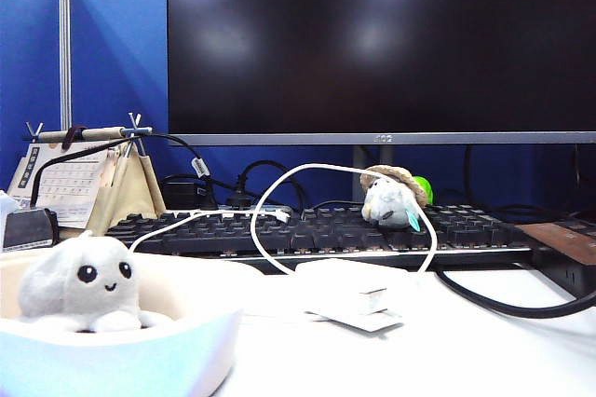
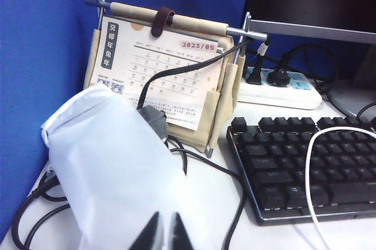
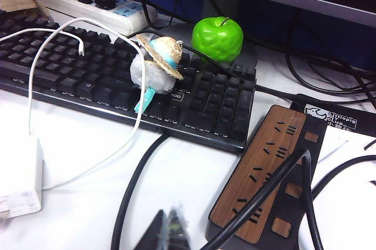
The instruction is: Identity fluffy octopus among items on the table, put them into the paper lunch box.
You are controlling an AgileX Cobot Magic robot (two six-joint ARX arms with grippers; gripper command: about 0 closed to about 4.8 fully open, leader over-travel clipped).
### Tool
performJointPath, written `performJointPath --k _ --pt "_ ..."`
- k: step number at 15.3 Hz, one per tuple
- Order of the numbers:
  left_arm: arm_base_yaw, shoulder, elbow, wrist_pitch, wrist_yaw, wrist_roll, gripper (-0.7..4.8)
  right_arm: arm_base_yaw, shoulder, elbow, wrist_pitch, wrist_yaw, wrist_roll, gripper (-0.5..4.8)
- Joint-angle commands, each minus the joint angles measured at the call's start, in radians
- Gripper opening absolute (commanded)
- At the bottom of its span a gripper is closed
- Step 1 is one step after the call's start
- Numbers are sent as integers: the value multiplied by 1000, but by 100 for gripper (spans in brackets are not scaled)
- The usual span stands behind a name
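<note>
We find the fluffy octopus (image 1: 86,283) already sitting inside the paper lunch box (image 1: 177,355), exterior view's near left. Left tool (image 2: 165,233) and right tool (image 3: 169,232) both pressed together, empty, above the tabletop (image 1: 484,341). We judge placement done; only parking remains.

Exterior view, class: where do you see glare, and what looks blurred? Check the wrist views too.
Exterior view: soft ceiling-light glare on the dark monitor; the paper lunch box rim is close and blurred, the fluffy octopus soft. Left wrist view: left gripper dark and unfocused. Right wrist view: right gripper blurred; green apple shiny.
</note>
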Motion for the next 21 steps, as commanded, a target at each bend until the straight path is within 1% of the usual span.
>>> performJointPath --k 1,5,6,7,8,9,10,11,12,13,14,15,17,21 --pt "2 -3 0 10 6 0 31 0 0 3 15 -1 3 -6" --pt "2 -3 0 10 6 0 31 -9 0 3 15 -1 2 -6" --pt "1 -3 0 10 6 0 31 -53 0 3 20 -5 1 -6" --pt "1 -3 0 10 6 0 31 -129 1 0 66 -35 14 -6" --pt "1 -3 0 10 6 0 31 -221 0 -12 158 -101 14 -6" --pt "1 -3 0 10 6 0 31 -331 1 -27 267 -198 14 -6" --pt "1 -3 0 9 6 0 31 -507 0 -50 424 -401 14 -6" --pt "1 -3 0 9 6 0 31 -636 0 -61 497 -564 14 -6" --pt "1 -3 0 9 6 0 31 -754 0 -62 518 -701 14 -6" --pt "1 -3 0 9 6 0 31 -855 0 -64 517 -805 14 -6" --pt "1 -3 0 9 6 0 31 -943 0 -64 498 -866 14 -6" --pt "1 -3 0 9 6 0 31 -1000 0 -66 471 -882 14 -6" --pt "1 -3 0 9 6 0 31 -1061 0 -86 450 -881 14 -6" --pt "1 -3 0 9 6 0 31 -1062 -1 -173 488 -880 14 -6"
